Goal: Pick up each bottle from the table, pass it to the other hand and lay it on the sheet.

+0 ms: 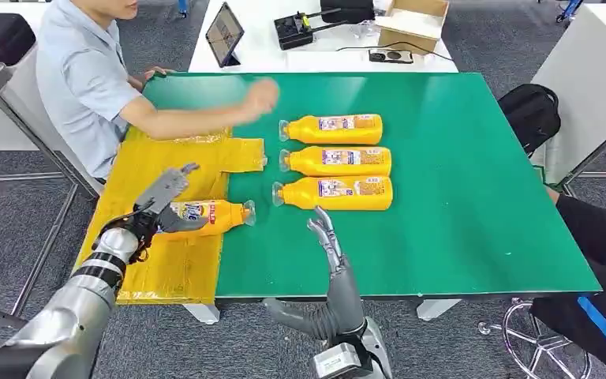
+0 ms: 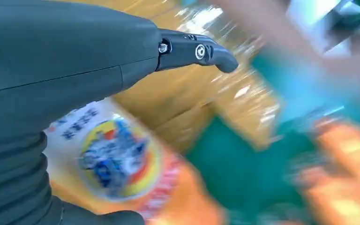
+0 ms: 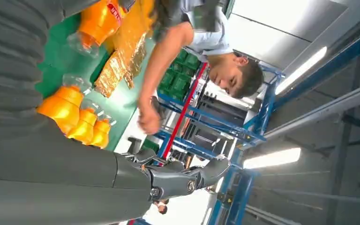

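An orange bottle [image 1: 213,213] with a clear cap lies on its side on the yellow sheet [image 1: 166,264]. My left hand [image 1: 162,207] is over its base end with the fingers [image 2: 194,50] stretched straight, away from the bottle [image 2: 117,164]; the thumb lies beside it. Three more orange bottles lie in a row on the green table [image 1: 458,197]: far [image 1: 339,129], middle [image 1: 343,160], near [image 1: 339,193]. My right hand [image 1: 327,237] stands upright and open just in front of the near bottle, holding nothing. In the right wrist view the right hand [image 3: 183,178] is seen in front of the row of bottles [image 3: 63,108].
A person sits at the table's left, one arm reaching over the table, hand [image 1: 260,99] near the far bottle. Behind stands a white table with a tablet [image 1: 224,33], a controller [image 1: 293,30] and a cardboard box [image 1: 414,22]. A black backpack [image 1: 530,110] lies to the right.
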Controlling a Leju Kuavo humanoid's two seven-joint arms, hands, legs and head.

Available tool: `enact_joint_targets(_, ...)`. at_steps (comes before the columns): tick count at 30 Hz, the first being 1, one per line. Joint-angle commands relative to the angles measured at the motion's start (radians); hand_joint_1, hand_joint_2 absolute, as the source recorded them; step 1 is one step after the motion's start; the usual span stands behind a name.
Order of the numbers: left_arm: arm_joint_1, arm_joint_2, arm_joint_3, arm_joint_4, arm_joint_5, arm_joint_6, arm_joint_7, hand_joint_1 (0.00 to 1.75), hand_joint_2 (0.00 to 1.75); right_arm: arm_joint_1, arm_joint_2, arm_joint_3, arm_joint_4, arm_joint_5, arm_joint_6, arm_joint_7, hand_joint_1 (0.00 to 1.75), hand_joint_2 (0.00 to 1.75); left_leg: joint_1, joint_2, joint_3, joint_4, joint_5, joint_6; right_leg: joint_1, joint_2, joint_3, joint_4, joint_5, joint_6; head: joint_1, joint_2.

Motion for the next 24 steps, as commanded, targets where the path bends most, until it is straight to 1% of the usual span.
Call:
enact_joint_targets(1, 0.060, -0.004, -0.014, -0.193, 0.065, -0.011, -0.004, 0.00, 1.75, -0.042, -0.034, 0.038, 0.039, -0.001, -0.004, -0.034, 0.00, 1.75, 0.000, 0.001, 0.001, 0.000, -0.001, 0.001, 0.001, 0.000, 0.001, -0.001, 0.000, -0.002, 0.000, 0.000)
enact_joint_targets(4, 0.060, -0.004, -0.014, -0.193, 0.065, -0.011, -0.004, 0.00, 1.75, -0.042, -0.034, 0.038, 0.039, -0.001, -0.004, -0.034, 0.00, 1.75, 0.000, 0.001, 0.000, 0.000, 0.000, 0.001, 0.000, 0.000, 0.000, -0.001, 0.000, -0.001, 0.000, 0.000)
enact_joint_targets(6, 0.086, 0.002, -0.025, -0.268, 0.126, 0.001, -0.020, 0.00, 1.75, -0.040, -0.038, 0.041, 0.035, 0.000, -0.014, -0.034, 0.00, 1.75, 0.000, 0.001, 0.002, 0.000, -0.001, 0.002, 0.001, 0.000, 0.002, -0.001, 0.000, -0.003, 0.000, 0.000)
enact_joint_targets(8, 0.136, -0.013, -0.011, -0.390, 0.214, 0.030, -0.023, 0.00, 1.75, -0.031, -0.044, 0.040, 0.026, 0.013, -0.038, -0.034, 0.00, 1.75, 0.000, 0.001, 0.000, 0.000, -0.001, 0.001, 0.000, 0.000, 0.000, -0.001, 0.000, -0.001, 0.000, 0.000)
enact_joint_targets(9, 0.179, -0.049, 0.019, -0.505, 0.328, 0.054, -0.016, 0.00, 1.75, -0.023, -0.048, 0.034, 0.014, 0.025, -0.065, -0.034, 0.00, 1.75, 0.000, 0.002, 0.002, 0.000, -0.001, 0.002, 0.001, 0.000, 0.002, -0.001, -0.001, -0.002, 0.000, 0.000)
enact_joint_targets(11, 0.232, -0.083, 0.029, -0.644, 0.476, 0.081, -0.002, 0.00, 1.75, -0.018, -0.062, 0.025, -0.006, 0.045, -0.105, -0.034, 0.00, 1.75, 0.000, 0.001, 0.001, 0.000, -0.002, 0.002, 0.001, -0.001, 0.002, -0.001, -0.001, -0.002, 0.000, 0.000)
enact_joint_targets(12, 0.257, -0.086, 0.016, -0.704, 0.568, 0.086, 0.018, 0.00, 1.75, -0.016, -0.068, 0.012, -0.011, 0.060, -0.125, -0.034, 0.00, 1.75, 0.000, 0.001, 0.001, 0.000, -0.002, 0.002, 0.001, 0.000, 0.001, -0.001, -0.001, -0.002, 0.000, 0.000)
enact_joint_targets(13, 0.296, -0.080, -0.003, -0.779, 0.672, 0.100, 0.020, 0.00, 1.75, -0.009, -0.067, -0.029, 0.000, 0.093, -0.142, -0.034, 0.00, 1.75, 0.000, 0.000, 0.001, 0.000, -0.002, 0.002, 0.001, -0.001, 0.001, -0.001, -0.001, -0.002, 0.000, 0.000)
enact_joint_targets(14, 0.330, -0.073, -0.011, -0.831, 0.712, 0.113, 0.016, 0.00, 1.75, -0.003, -0.059, -0.077, 0.025, 0.117, -0.120, -0.034, 0.00, 1.75, 0.000, 0.001, 0.002, 0.000, -0.003, 0.003, 0.001, 0.000, 0.003, -0.001, -0.002, -0.002, 0.000, 0.000)
enact_joint_targets(15, 0.390, -0.079, 0.003, -0.903, 0.783, 0.129, -0.007, 0.00, 1.75, 0.007, -0.042, -0.167, 0.067, 0.157, -0.050, -0.004, 0.00, 1.75, 0.000, 0.001, 0.002, -0.001, -0.002, 0.002, 0.000, 0.000, 0.002, -0.002, -0.001, -0.002, 0.000, 0.000)
enact_joint_targets(16, 0.441, -0.079, 0.007, -0.959, 0.815, 0.133, -0.020, 0.00, 1.75, 0.014, -0.029, -0.236, 0.081, 0.179, -0.019, -0.005, 0.00, 1.75, 0.000, 0.002, 0.002, -0.001, -0.002, 0.002, 0.000, 0.001, 0.003, -0.003, -0.001, -0.001, 0.000, 0.000)
enact_joint_targets(18, 0.555, -0.107, 0.027, -1.055, 0.884, 0.124, -0.047, 0.00, 1.75, 0.021, -0.027, -0.344, 0.094, 0.275, -0.023, -0.007, 0.00, 1.75, -0.001, 0.006, 0.007, -0.003, -0.004, 0.003, 0.000, 0.004, 0.006, -0.005, -0.001, -0.002, 0.000, 0.000)
enact_joint_targets(20, 0.645, -0.138, 0.039, -1.115, 0.931, 0.109, -0.073, 0.00, 1.75, 0.008, -0.051, -0.397, 0.113, 0.383, 0.005, 0.083, 0.00, 1.75, -0.002, 0.005, 0.004, -0.003, -0.003, 0.002, -0.001, 0.004, 0.003, -0.004, 0.000, -0.001, 0.000, 0.000)
enact_joint_targets(21, 0.695, -0.144, 0.038, -1.138, 0.930, 0.101, -0.087, 0.00, 1.75, -0.008, -0.070, -0.420, 0.134, 0.441, 0.014, 0.119, 0.00, 1.75, -0.001, 0.006, 0.006, -0.003, -0.004, 0.002, 0.000, 0.004, 0.004, -0.004, -0.001, -0.002, -0.001, 0.000)
enact_joint_targets(22, 0.720, -0.157, 0.046, -1.150, 0.933, 0.104, -0.111, 0.00, 1.75, -0.022, -0.083, -0.432, 0.151, 0.482, 0.000, 0.124, 0.00, 1.75, -0.001, 0.006, 0.004, -0.002, -0.004, 0.001, -0.001, 0.003, 0.003, -0.004, -0.001, -0.001, 0.000, 0.000)
enact_joint_targets(23, 0.739, -0.170, 0.051, -1.155, 0.957, 0.091, -0.114, 0.00, 1.75, -0.034, -0.083, -0.453, 0.167, 0.495, -0.001, 0.138, 0.00, 1.75, -0.002, 0.007, 0.006, -0.003, -0.005, 0.002, -0.001, 0.003, 0.005, -0.005, -0.001, -0.002, 0.000, 0.000)
enact_joint_targets(24, 0.764, -0.182, 0.054, -1.163, 0.978, 0.076, -0.111, 0.00, 1.75, -0.050, -0.091, -0.468, 0.189, 0.522, 0.008, 0.159, 0.00, 1.75, -0.001, 0.006, 0.003, -0.002, -0.004, 0.002, -0.001, 0.003, 0.002, -0.003, -0.001, -0.001, 0.000, 0.000)
